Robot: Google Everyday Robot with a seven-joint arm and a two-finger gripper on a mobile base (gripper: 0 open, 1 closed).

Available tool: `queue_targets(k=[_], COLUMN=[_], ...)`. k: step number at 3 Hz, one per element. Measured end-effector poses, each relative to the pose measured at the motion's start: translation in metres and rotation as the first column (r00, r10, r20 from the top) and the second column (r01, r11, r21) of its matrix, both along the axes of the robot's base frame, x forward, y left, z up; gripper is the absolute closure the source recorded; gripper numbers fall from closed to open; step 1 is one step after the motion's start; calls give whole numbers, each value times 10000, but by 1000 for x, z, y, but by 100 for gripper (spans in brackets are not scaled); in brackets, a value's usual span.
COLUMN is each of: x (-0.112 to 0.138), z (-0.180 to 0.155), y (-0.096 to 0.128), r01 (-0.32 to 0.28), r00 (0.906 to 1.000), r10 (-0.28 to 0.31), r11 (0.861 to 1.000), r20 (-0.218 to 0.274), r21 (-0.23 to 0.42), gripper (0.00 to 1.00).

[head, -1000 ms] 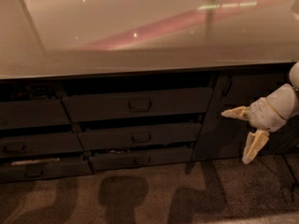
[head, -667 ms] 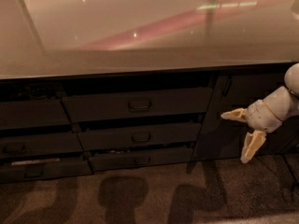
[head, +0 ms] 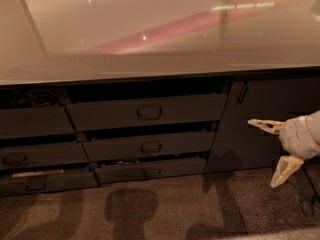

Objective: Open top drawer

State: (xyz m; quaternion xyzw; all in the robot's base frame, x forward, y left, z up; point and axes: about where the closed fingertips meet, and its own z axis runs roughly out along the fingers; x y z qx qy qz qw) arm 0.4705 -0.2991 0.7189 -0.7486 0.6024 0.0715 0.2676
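The top drawer is the widest dark grey front under the counter, with a rectangular loop handle at its centre. A dark gap shows above its front. My gripper hangs at the right edge of the view, in front of the cabinet door and well to the right of the handle. Its two pale fingers are spread wide: one finger points left and the other finger points down. Nothing is between them.
Two slimmer drawers sit below the top one. More drawers stand at the left. A dark cabinet door with a vertical handle is at the right. A glossy countertop overhangs everything. Carpet covers the floor.
The gripper has shifted slightly right and down, with its fingers still spread. The drawers look unchanged.
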Motion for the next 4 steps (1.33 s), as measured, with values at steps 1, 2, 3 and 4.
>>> queue_targets(k=[1, 2, 3, 4], x=[-45, -42, -13, 10], z=[-4, -6, 4, 11], y=[17, 18, 23, 27], r01=[-205, -153, 139, 377], r00=[9895, 9908, 9918, 9920], r10=[218, 166, -88, -300], r11=[9997, 9998, 9992, 9974], r20=[1430, 1342, 1278, 1230], r21=[-106, -113, -388, -614], gripper=[0, 0, 0, 0])
